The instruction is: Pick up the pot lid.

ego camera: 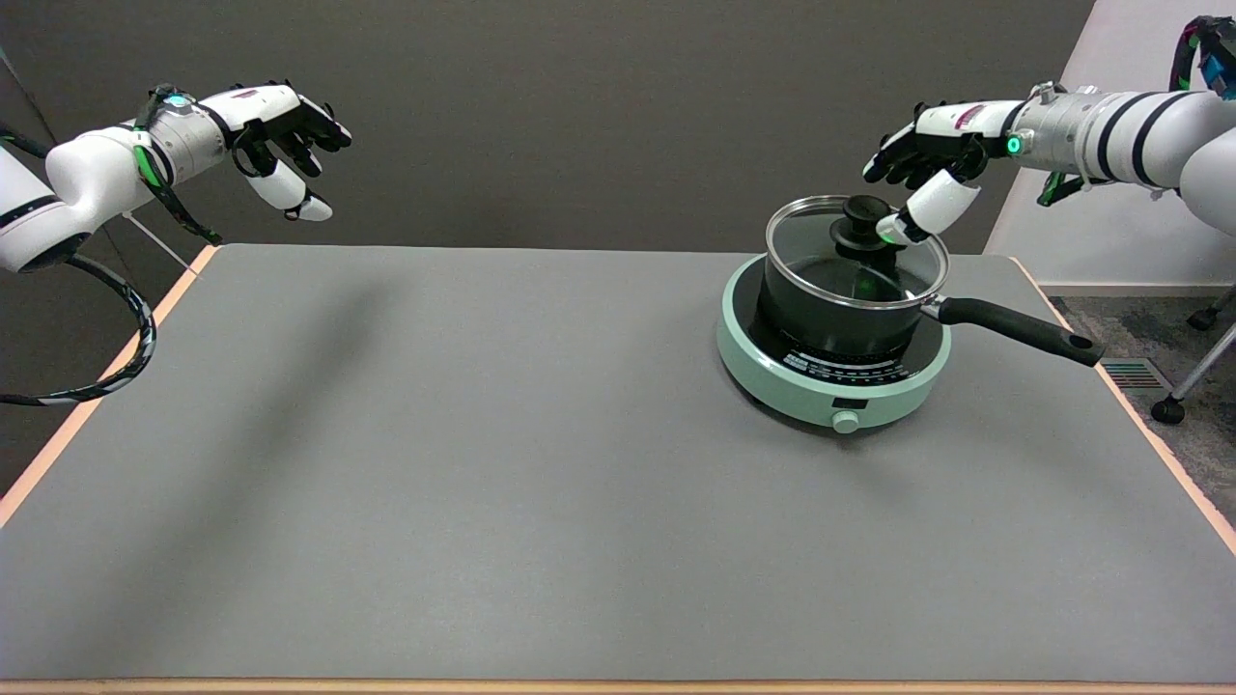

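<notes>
Lid [856, 253] sat on pot [838, 309], on cooker [832, 372] at bench [483, 483] 2 o'clock. Right hand [929, 159] hovered over knob [866, 214], fingers [929, 212] spread, 1 tip touching knob, holding nothing. Risk: off-center close slips off knob, tilts lid.

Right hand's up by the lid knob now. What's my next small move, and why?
Probably ease the right hand slightly left and down, then close its fingers around the knob. One finger reaches the knob's right side, the others hang above, and the pot lid sits flat on the pot, ungrasped.
</notes>
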`<state>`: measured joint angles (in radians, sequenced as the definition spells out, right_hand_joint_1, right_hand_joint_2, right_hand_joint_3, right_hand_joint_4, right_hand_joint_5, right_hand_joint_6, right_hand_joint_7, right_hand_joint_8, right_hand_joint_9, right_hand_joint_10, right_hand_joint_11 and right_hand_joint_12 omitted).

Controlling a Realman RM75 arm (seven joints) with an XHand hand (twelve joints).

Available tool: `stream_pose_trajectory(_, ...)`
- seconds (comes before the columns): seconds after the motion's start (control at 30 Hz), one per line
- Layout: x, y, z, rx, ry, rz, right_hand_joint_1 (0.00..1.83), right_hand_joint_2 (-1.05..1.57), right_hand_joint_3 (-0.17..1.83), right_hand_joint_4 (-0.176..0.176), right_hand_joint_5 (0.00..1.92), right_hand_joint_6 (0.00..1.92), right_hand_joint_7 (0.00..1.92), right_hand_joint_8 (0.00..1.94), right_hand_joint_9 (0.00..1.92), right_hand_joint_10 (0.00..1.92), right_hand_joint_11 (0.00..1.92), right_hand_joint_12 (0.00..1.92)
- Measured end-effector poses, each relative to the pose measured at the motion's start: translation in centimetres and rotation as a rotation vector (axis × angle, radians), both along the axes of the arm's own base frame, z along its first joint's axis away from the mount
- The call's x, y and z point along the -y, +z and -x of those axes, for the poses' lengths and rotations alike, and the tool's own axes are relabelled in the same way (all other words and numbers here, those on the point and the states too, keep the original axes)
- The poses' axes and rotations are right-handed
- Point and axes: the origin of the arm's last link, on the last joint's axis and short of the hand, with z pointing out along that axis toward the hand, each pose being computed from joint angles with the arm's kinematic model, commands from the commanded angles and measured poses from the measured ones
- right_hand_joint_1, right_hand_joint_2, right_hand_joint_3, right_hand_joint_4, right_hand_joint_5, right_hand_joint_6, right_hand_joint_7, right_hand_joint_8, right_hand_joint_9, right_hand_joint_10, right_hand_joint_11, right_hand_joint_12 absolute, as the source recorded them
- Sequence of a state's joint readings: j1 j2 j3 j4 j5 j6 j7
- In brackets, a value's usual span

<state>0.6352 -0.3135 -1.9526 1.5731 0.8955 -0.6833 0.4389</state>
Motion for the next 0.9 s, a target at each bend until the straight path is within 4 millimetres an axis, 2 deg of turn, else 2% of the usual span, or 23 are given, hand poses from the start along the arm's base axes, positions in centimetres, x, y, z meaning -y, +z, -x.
stream_pose_trajectory(0.43, 0.9, -0.7, -0.5, -0.045, 0.058, -0.036, 0.88, 0.54, 0.93, 0.039, 0.54, 0.32, 0.60, 0.22, 0.63, 0.44, 0.50, 1.14)
stream_pose_trajectory(0.9, 1.9, -2.5, -0.7, -0.066, 0.087, -0.097, 0.89, 0.53, 0.93, 0.030, 0.52, 0.29, 0.60, 0.24, 0.64, 0.46, 0.50, 1.15)
